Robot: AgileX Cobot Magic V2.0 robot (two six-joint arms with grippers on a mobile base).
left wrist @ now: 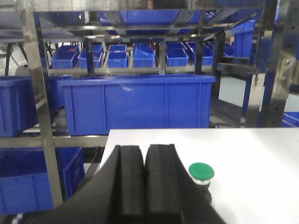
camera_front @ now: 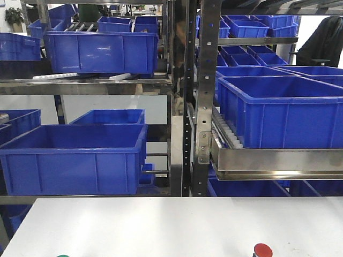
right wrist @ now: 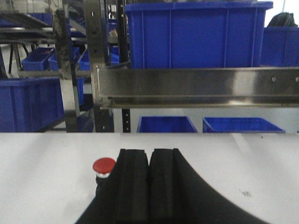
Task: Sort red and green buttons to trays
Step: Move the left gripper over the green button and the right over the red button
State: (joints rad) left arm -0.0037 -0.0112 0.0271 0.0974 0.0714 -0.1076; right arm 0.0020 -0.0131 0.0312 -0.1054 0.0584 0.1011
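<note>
Green button (left wrist: pixel 201 171) sits on the white table (left wrist: pixel 261 158) just right of the left gripper (left wrist: pixel 144 154), which is pressed together w/ nothing between; red button (right wrist: pixel 103 166) lies just left of the right gripper (right wrist: pixel 149 156), likewise closed & empty. Front view: both at the table's near edge, green left, red right. Nothing's picked yet, so the step looks like a first grasp: open wide, shift sideways to centre over the cap, drop straight, pinch the body under the dome. Blue bins (camera_front: pixel 75 166) on the far racks (camera_front: pixel 185 107) are prob the trays; which colour goes where can't be told
</note>
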